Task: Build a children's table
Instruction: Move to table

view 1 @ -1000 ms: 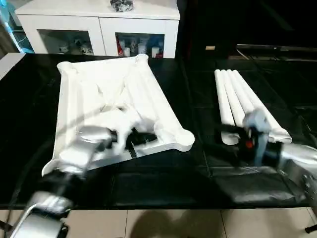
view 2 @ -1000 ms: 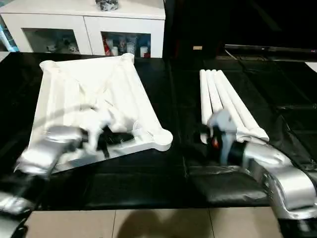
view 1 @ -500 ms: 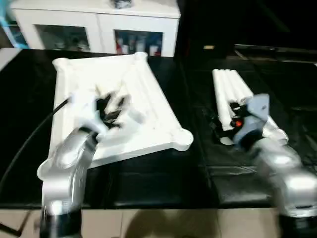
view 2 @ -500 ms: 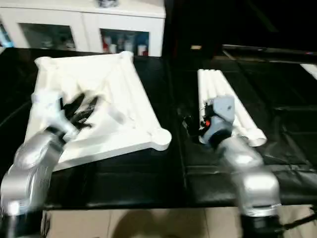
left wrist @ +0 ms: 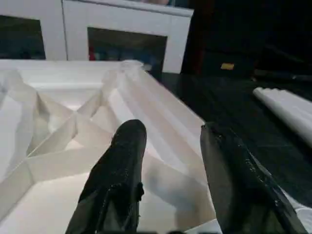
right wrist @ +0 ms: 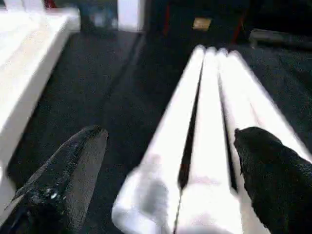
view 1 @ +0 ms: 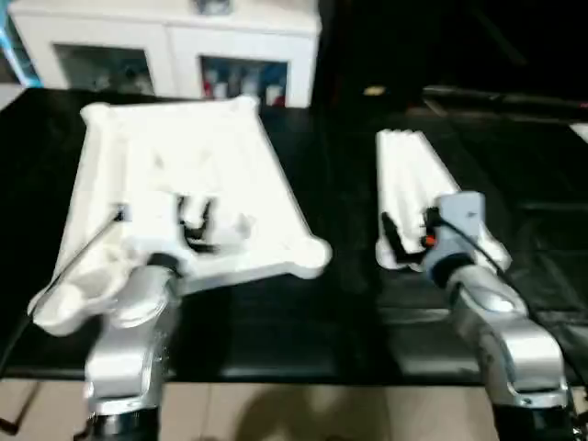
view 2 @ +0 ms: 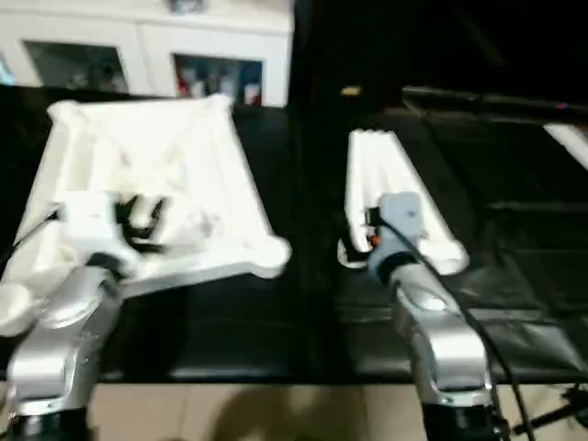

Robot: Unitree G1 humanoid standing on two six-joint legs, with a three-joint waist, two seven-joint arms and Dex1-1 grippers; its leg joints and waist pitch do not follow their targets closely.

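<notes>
While apart, tabletop (view 1: 230, 165), legs (view 1: 409, 179)

The left gripper (view 1: 196, 223) hides part of the tabletop's (view 1: 175, 147) ribbed underside.

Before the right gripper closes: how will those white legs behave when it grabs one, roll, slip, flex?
The legs are round and tapered, lying side by side on the black table, so a nudged one would probably roll, likely curving. Smooth plastic looks slippery, so an end grip may let it slide. They appear stiff and probably light. The right gripper, jaws wide open, straddles the near ends.
</notes>
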